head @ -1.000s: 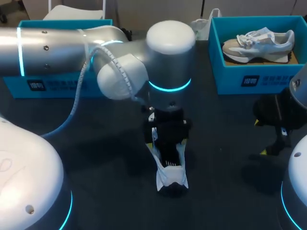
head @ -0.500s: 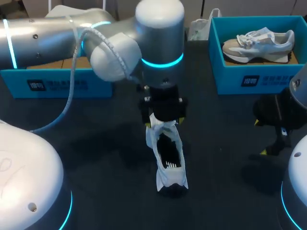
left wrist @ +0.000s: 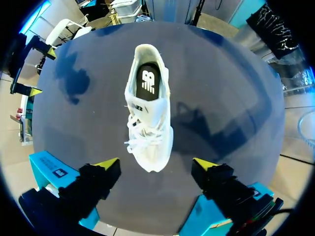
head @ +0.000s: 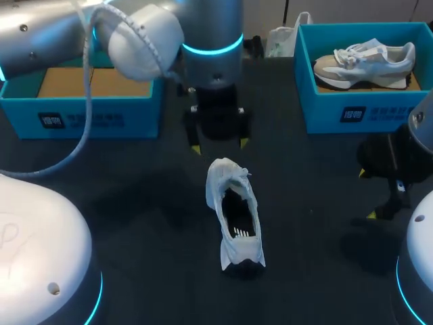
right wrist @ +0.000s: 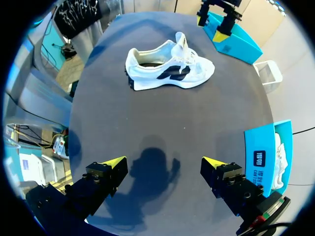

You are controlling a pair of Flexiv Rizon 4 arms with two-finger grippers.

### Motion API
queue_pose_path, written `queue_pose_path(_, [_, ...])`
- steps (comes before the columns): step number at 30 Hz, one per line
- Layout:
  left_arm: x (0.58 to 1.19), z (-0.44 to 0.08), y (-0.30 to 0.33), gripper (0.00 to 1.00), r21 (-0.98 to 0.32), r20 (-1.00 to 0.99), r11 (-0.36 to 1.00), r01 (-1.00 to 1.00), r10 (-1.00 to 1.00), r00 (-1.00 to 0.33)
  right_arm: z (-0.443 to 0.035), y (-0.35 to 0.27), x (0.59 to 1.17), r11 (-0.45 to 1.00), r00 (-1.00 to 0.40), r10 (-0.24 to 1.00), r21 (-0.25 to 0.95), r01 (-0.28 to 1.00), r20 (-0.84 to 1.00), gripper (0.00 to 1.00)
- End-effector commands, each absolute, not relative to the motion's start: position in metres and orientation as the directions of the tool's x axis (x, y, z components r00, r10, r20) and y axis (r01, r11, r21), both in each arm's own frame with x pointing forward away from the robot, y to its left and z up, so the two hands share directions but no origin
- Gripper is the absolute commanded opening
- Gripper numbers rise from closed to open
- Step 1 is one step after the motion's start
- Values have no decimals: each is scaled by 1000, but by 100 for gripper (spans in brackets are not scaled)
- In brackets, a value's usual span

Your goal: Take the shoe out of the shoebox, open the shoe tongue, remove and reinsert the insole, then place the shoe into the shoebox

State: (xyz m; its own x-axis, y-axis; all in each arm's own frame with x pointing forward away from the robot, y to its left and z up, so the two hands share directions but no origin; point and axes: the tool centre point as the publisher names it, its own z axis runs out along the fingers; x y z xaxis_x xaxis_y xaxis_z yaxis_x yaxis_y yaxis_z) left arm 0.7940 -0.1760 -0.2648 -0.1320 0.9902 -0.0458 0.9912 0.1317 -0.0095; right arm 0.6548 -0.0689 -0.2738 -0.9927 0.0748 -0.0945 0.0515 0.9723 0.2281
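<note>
Head view: your white shoe [head: 233,217] stands on its sole on the dark table [head: 135,203], about mid-table, toe end twd the left tool [head: 218,143]. Tongue sticks up, dark insole shows inside. Left tool hangs just past the toe, fingers spread wide, touching nothing. Right tool [head: 367,194] is well off to the shoe's right, also spread, holding nothing. Left blue box [head: 95,120] shows its cardboard floor; right blue box [head: 352,112] holds a 2nd shoe [head: 365,61].

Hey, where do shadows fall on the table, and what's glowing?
Right wrist view: a dark shadow on the table ahead of the right end effector. Left wrist view: a broad shadow beside the white shoe. Head view: the cyan ring on the left arm glows.
</note>
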Motion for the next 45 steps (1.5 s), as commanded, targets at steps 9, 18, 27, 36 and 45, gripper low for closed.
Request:
queue_pose_path(9, [805, -258, -185, 47, -31, -34, 93, 995, 995, -94, -274, -69, 653, 972, -992, 75, 228, 51, -97, 100])
queue_pose_path(18, [782, -273, -195, 38, -16, -18, 66, 998, 998, -67, -274, -69, 653, 972, -992, 75, 228, 51, -97, 100])
queue_pose_path(27, [757, -287, -207, 29, -63, -29, 34, 997, 999, -35, -274, -69, 653, 972, -992, 75, 228, 51, -97, 100])
queue_pose_path(36, [718, -319, -209, 25, -104, -17, 2, 995, 1000, -4, -274, -69, 653, 972, -992, 75, 228, 51, -97, 100])
queue_pose_path(45, [711, -314, -204, 24, -103, -64, 19, 995, 998, -26, -274, -69, 653, 972, -992, 75, 228, 51, -97, 100])
